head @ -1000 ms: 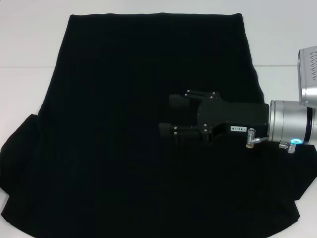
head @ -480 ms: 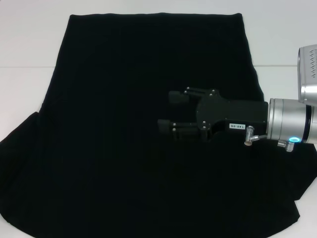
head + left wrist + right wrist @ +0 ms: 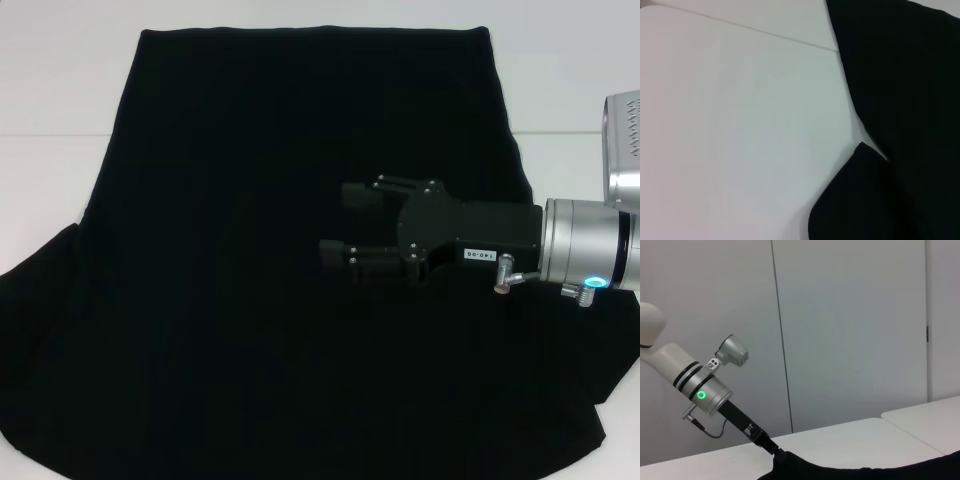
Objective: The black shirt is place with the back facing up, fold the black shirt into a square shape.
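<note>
My right hand (image 3: 335, 222) is hovering wide open and empty over the black shirt (image 3: 250, 300), which is spreading out beneath it in every direction across the white bench (image 3: 60, 90). Its long axis is running away from me. My left hand is at the shirt's left sleeve; its grip I cannot tell.

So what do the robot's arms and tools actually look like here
The right tool is matte black, boxy, with two stubby dark fingers, small screws and a white label with dark characters. Behind it sits a silver cylindrical wrist with a glowing teal ring light and small metal connectors. The right wrist view shows the left arm: white link, silver banded wrist, green ring light, thin black cable, slim black tool at the black shirt.
</note>
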